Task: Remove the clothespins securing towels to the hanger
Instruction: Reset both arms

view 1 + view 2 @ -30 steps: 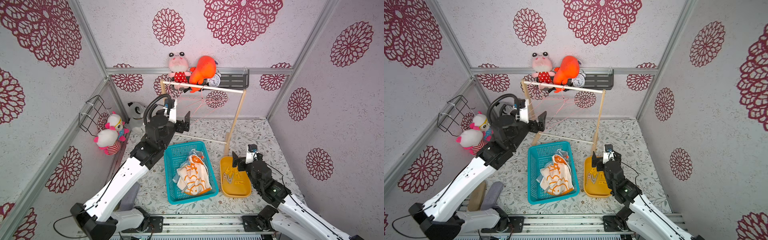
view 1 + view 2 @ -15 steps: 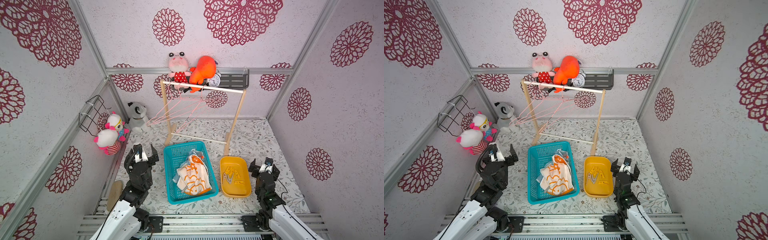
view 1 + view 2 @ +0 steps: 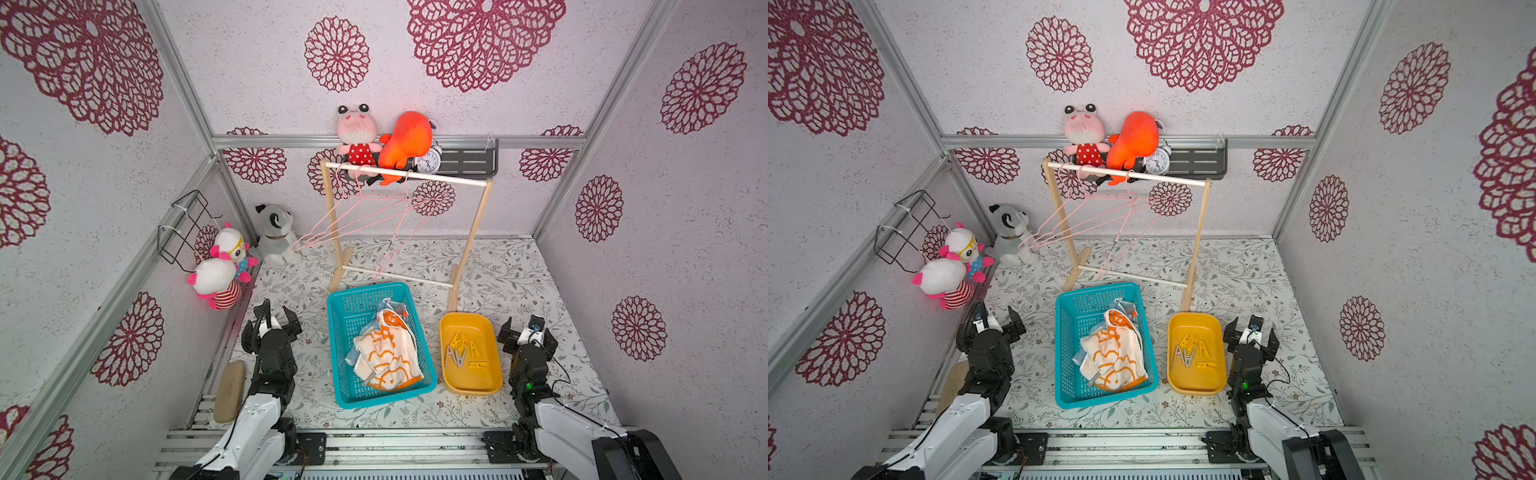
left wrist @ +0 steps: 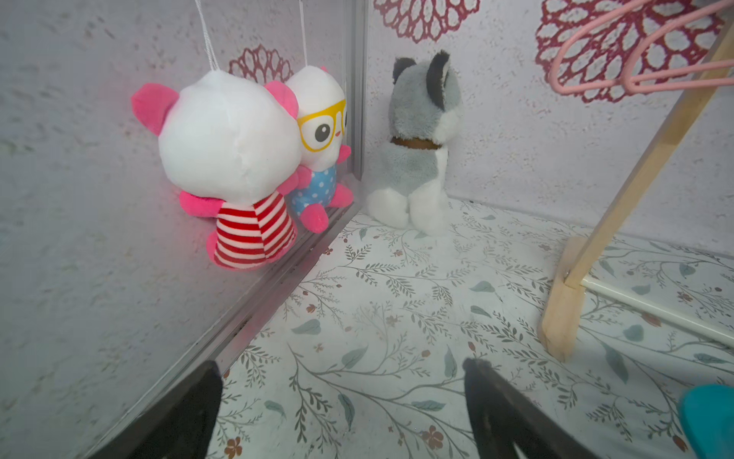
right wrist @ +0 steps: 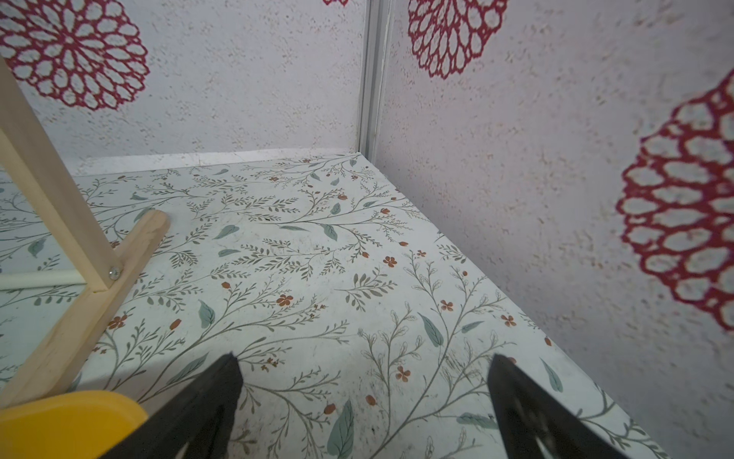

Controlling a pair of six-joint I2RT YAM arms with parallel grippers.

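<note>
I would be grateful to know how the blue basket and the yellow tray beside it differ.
The blue basket is larger and deeper, with lattice walls; the yellow tray is smaller, shallower and solid. The blue basket holds the towels, while the yellow tray holds the clothespins. Both are open-topped rounded rectangles, standing side by side without touching.

The left hand [image 3: 277,314] has pulled back from the tall wooden clothes rack [image 3: 473,232] to the front of the flowery desk [image 3: 498,266]. The right hand [image 3: 527,332] has moved away from the edge of the yellow plastic tray [image 3: 478,380], it seems. The grey plush toy [image 3: 274,232] shows again.
</note>
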